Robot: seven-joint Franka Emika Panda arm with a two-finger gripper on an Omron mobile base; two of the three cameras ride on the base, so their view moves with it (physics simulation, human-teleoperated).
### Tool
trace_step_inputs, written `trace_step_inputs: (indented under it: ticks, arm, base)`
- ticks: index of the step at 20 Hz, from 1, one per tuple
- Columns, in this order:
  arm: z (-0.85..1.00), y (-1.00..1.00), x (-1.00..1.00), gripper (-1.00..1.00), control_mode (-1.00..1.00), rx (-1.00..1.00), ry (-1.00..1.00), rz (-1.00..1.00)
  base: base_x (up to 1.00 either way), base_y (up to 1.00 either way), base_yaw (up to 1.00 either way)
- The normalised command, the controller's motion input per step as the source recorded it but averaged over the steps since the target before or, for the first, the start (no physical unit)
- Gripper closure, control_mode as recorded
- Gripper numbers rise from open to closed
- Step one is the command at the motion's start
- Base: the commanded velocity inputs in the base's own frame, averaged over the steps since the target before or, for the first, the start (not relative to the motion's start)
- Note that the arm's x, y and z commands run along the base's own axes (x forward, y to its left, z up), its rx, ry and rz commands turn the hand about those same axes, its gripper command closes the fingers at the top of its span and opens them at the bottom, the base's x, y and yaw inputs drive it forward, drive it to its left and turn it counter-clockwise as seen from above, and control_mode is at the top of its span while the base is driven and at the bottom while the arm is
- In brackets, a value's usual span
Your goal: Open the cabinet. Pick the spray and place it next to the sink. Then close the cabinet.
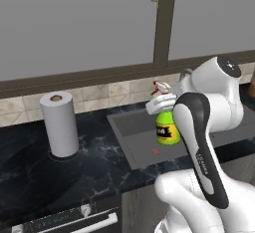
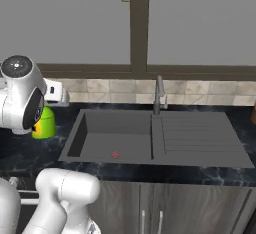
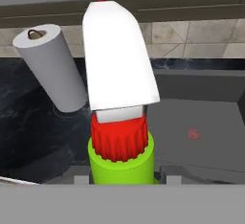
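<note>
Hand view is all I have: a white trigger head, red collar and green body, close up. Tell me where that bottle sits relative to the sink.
Observer: The right base view shows the lime-green spray bottle over the black marbled counter, left of the dark grey recessed sink, not over the basin.
Operator: Locate the faucet.
Observer: The slim grey bent faucet stands at the sink's back edge, between the basin and the ribbed drainboard.
Operator: Confirm the bottle rests on the counter.
Observer: Cannot tell. Its base looks close, but contact isn't clear.
</note>
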Motion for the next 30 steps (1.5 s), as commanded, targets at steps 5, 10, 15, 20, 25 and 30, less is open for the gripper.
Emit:
trace_step_inputs:
  ticks: [5, 10, 15, 20, 25, 30]
  arm:
    - [-0.50, 0.49, 0.42, 1.00, -1.00, -0.01, -0.05, 0.04]
    - [-0.57, 0.61, 0.45, 1.00, -1.00, 0.00, -0.01, 0.00]
    - [-0.51, 0.37, 0.33, 1.00, -1.00, 0.00, -0.02, 0.00]
    - [-0.46, 0.17, 0.20, 1.00, -1.00, 0.05, -0.05, 0.00]
    - [-0.32, 0.09, 0.33, 1.00, -1.00, 0.03, -0.04, 0.00]
    - [-0.30, 0.26, 0.26, 1.00, -1.00, 0.00, -0.07, 0.00]
  base:
    - [0.00, 0.00, 0.00]
    - [0.00, 0.00, 0.00]
    - [0.00, 0.00, 0.00]
    - [0.00, 0.00, 0.00]
    - [0.00, 0.00, 0.00]
    - [0.00, 0.00, 0.00]
